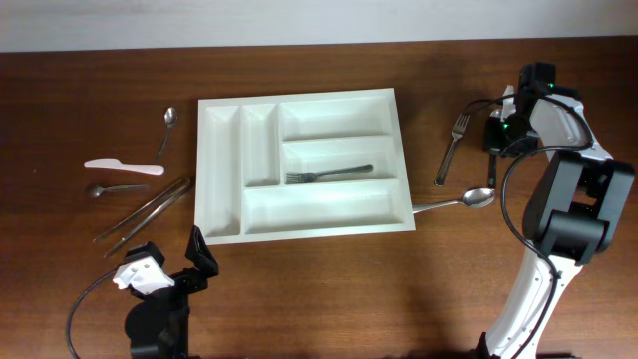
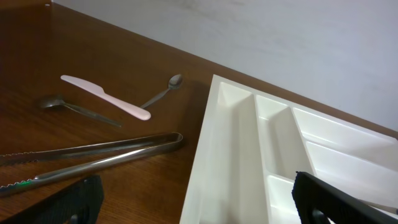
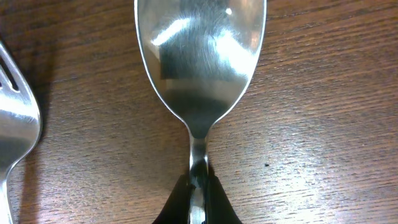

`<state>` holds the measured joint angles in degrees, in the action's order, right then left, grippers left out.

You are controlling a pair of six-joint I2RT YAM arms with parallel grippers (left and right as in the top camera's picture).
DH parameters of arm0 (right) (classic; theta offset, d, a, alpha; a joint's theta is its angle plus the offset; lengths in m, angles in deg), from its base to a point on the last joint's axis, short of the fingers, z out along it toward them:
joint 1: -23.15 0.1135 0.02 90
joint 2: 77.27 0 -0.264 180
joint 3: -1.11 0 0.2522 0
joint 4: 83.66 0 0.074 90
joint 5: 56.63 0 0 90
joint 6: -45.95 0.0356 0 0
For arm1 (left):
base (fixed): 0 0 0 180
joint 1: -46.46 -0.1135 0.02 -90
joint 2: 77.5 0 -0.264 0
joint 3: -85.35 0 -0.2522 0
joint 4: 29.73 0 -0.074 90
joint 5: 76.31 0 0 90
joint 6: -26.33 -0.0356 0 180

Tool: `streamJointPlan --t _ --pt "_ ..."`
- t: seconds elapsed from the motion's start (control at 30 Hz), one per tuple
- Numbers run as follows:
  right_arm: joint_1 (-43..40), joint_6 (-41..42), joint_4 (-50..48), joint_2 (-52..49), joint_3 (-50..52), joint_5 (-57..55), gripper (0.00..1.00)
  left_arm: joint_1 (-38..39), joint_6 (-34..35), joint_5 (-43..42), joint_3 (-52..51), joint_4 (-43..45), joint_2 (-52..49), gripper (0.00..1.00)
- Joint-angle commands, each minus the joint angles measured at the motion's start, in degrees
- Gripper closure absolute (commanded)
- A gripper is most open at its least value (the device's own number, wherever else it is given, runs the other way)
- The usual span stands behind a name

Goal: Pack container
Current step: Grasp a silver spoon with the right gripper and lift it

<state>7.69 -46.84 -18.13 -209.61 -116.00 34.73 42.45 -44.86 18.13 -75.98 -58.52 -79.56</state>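
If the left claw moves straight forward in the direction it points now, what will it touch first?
Probably the left wall of the white cutlery tray; the tongs lie just beside that line. Depth is unclear.

Large white plastic five-compartment cutlery tray [image 1: 319, 207]: open from above; only its middle wide compartment is taken, by a slim steel fork [image 1: 329, 175]; left of the tray lie long steel tongs [image 1: 145, 209], a pale pink plastic knife [image 1: 123, 167], a steel teaspoon [image 1: 166, 133] and a stubby steel spoon [image 1: 113, 188]; right of it, a second steel fork [image 1: 451, 152], a big steel spoon [image 1: 457, 202] with its handle tip at the tray's edge, and the right gripper [image 3: 198, 183] pinching another spoon [image 3: 199, 62]; bare wood along its near and far sides.
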Motion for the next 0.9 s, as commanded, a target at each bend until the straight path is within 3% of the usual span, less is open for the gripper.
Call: streamJointPlan --t 0.0,0.3,0.67,0.87 --pt "-0.33 0.35 0.55 -4.0 -2.27 -0.11 0.96 -0.33 -1.14 -0.61 -0.24 -0.02 0.52 0.01" --pt "-0.31 0.35 5.4 -4.0 -14.03 -0.09 0.96 -0.33 -1.14 -0.61 -0.24 -0.02 0.52 0.01" --pt "0.44 -0.04 7.89 -4.0 -19.54 5.27 0.96 -0.33 -1.14 -0.61 -0.24 -0.02 0.52 0.01" --pt "6.45 -9.29 10.54 -4.0 -25.16 11.54 0.96 -0.33 -1.14 -0.61 -0.24 0.0 0.52 0.01"
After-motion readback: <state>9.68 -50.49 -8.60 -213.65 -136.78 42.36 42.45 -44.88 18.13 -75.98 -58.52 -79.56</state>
